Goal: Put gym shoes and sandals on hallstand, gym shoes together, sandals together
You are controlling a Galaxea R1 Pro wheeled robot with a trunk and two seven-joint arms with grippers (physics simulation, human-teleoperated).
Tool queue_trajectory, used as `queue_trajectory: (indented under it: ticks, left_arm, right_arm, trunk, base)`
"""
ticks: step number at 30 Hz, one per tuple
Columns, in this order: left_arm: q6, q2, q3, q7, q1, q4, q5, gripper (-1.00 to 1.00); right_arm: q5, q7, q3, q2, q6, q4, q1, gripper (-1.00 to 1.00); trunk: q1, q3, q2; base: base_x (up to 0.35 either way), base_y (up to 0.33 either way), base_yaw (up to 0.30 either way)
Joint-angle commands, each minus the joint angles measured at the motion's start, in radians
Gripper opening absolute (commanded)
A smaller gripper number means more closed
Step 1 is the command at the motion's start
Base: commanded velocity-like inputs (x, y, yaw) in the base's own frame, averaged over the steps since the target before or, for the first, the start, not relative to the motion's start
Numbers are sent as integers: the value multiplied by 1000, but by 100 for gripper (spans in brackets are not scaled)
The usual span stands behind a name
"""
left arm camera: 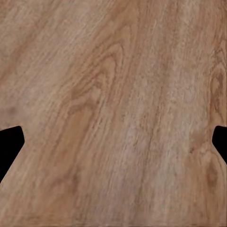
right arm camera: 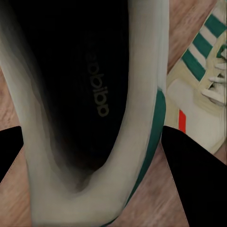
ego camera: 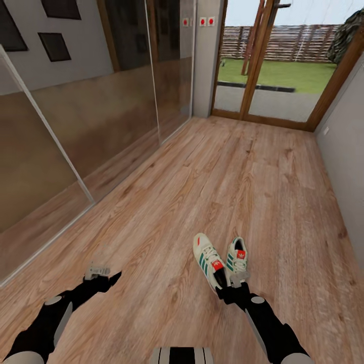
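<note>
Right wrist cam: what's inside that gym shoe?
The gym shoe opening shows a dark insole with printed lettering and nothing else lying on it. Toward the toe the interior goes black, so that part can't be checked.

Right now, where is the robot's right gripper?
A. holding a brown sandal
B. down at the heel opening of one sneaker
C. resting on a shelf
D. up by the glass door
B: the right gripper holds the heel end of a gym shoe lifted off the floor, and the right wrist view looks straight into that shoe's dark opening.
</note>
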Motion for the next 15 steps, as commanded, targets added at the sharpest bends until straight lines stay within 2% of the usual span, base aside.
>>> queue_trajectory:
  ticks: [1, 4, 5, 8, 12, 15]
  left_arm:
    - [-9, -1, 6, 5, -1, 24, -4, 100]
    - [-117, 3, 10, 80, 1, 167, -4, 100]
    - [-197, 10, 11, 124, 1, 259, -3, 100]
    - [-297, 19, 12, 191, 2, 380, -1, 100]
    - [-377, 23, 16, 281, 30, 460, 7, 100]
    - [-407, 23, 52, 306, 72, 469, 15, 100]
  right_arm:
    - [9, 6, -1, 0, 5, -1, 0, -100]
    - [8, 6, -1, 1, 1, 1, 0, -100]
    - [8, 6, -1, 1, -1, 1, 0, -100]
    - [8, 6, -1, 2, -4, 2, 0, -100]
    - [6, 6, 0, 3, -56, 3, 6, -100]
    - [5, 6, 0, 4, -114, 4, 22, -100]
  trunk:
    - [-1, 5, 0]
    - [-2, 21, 1]
    - [-2, 27, 1]
    - [-4, 43, 2]
    - [-6, 65, 3]
    - [-7, 81, 3]
  base:
    - [0, 0, 0]
    - [0, 0, 0]
    - [0, 0, 0]
    - [0, 0, 0]
    - [0, 0, 0]
    - [0, 0, 0]
